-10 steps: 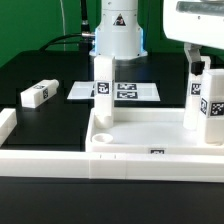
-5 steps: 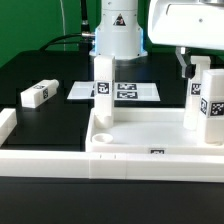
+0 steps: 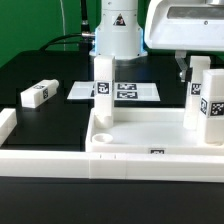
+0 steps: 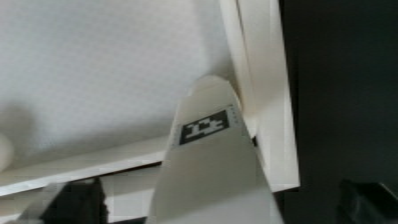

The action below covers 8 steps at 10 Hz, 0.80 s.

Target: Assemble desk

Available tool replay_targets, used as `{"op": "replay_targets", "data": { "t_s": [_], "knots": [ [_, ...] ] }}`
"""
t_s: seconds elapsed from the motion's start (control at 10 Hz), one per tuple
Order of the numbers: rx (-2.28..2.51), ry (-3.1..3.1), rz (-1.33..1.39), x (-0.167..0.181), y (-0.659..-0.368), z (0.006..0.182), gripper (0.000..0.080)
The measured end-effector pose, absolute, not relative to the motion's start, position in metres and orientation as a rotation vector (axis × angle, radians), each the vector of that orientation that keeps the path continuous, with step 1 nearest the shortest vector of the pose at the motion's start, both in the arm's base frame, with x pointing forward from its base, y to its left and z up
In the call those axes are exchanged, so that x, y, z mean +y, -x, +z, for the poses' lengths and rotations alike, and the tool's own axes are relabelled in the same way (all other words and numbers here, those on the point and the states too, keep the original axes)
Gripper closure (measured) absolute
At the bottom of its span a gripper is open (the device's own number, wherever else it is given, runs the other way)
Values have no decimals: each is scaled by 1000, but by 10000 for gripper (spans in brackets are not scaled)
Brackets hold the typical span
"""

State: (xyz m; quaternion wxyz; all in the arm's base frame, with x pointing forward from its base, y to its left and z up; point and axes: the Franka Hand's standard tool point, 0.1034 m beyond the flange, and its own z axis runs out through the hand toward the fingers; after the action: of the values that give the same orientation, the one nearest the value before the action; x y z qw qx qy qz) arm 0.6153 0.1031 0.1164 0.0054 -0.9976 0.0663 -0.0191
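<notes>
Desk top (image 3: pixel 150 135) front centre, rim raised, upright legs in its corners; loose leg (image 3: pixel 35 95) on open black table, exterior view's left. Gripper (image 3: pixel 188 66) spread wide, gripping nothing, around front right leg top

Wide exterior view, close wrist view.
The exterior view faces the arm's base (image 3: pixel 118 35) low across the desk top (image 3: pixel 190 158); the wrist view looks steeply down on a leg (image 4: pixel 205 170) standing in that top, a part both views share.
</notes>
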Motion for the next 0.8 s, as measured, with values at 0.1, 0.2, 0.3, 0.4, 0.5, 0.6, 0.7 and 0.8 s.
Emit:
{"op": "replay_targets", "data": {
  "t_s": [0.1, 0.2, 0.3, 0.4, 0.5, 0.6, 0.7, 0.8],
  "knots": [
    [106, 3136, -62, 102, -616, 116, 150],
    [-7, 3146, -63, 100, -616, 116, 150],
    [-121, 3152, -65, 100, -616, 116, 150],
    [-178, 3154, -66, 99, -616, 116, 150],
    [-177, 3154, -66, 99, -617, 116, 177],
    [-174, 3154, -67, 99, -617, 116, 177],
    [-173, 3154, -67, 99, -617, 116, 367],
    [-173, 3154, -67, 99, -617, 116, 505]
  ]
}}
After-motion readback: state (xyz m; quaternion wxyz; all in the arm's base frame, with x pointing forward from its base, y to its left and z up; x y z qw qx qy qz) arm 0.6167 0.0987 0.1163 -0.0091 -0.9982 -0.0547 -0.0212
